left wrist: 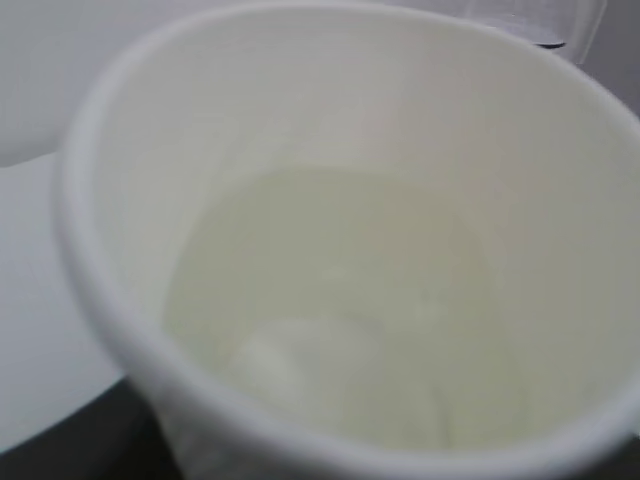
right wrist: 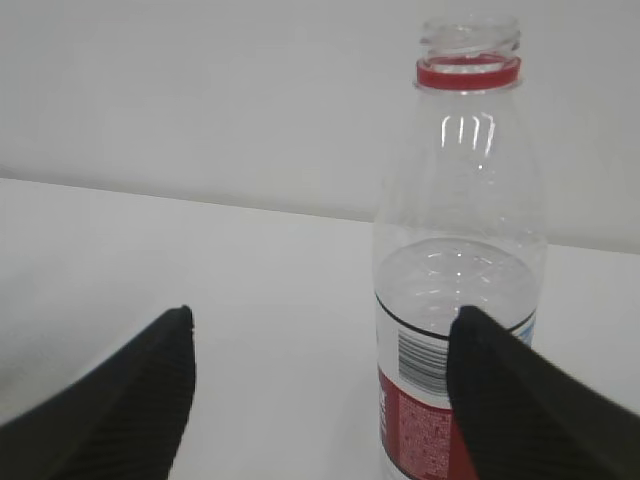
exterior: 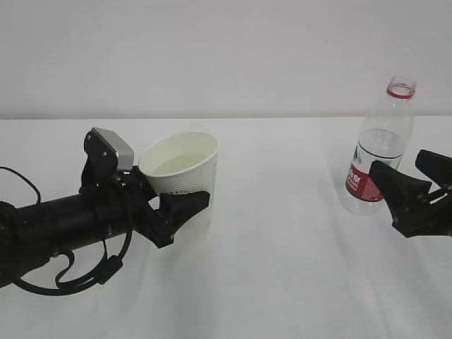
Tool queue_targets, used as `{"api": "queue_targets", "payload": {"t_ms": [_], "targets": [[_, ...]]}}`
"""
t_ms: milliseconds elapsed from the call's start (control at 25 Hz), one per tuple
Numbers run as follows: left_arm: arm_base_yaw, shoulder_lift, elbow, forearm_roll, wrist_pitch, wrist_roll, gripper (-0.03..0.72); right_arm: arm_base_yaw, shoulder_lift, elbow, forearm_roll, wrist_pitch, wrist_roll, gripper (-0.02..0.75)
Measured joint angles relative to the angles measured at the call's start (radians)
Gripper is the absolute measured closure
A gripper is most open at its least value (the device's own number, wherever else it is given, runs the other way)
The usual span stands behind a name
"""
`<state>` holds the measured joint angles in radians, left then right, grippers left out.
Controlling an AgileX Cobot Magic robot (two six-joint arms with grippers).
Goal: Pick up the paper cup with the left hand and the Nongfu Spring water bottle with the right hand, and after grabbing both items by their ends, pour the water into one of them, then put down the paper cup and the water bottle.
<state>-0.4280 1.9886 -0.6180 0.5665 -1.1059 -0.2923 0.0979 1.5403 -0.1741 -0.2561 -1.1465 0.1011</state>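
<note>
Two black arms come in from the left and right edges, both cut off by the frame. Nearest, the left hand (exterior: 176,212) has its jaws clamped around the lower part of the paper cup (exterior: 182,169), which tilts toward the camera; the cup's base is hidden behind the near jaw, so whether it touches the table (exterior: 282,268) cannot be told. Pale water (exterior: 178,164) lies inside, blurred in the left wrist view. At the right edge, the right hand (exterior: 411,182) has its jaws apart, holding nothing. Just beyond, the Nongfu Spring water bottle (exterior: 378,148) stands upright and uncapped on the table, one jaw overlapping its lower label.
</note>
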Motion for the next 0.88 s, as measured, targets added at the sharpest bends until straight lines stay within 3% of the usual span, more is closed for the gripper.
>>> {"api": "queue_targets", "payload": {"t_ms": [880], "targets": [[0.122,0.0,0.0,-0.148,-0.001,0.037,0.198,0.0,0.0,0.0,-0.007,0.0,0.009,0.148]]}}
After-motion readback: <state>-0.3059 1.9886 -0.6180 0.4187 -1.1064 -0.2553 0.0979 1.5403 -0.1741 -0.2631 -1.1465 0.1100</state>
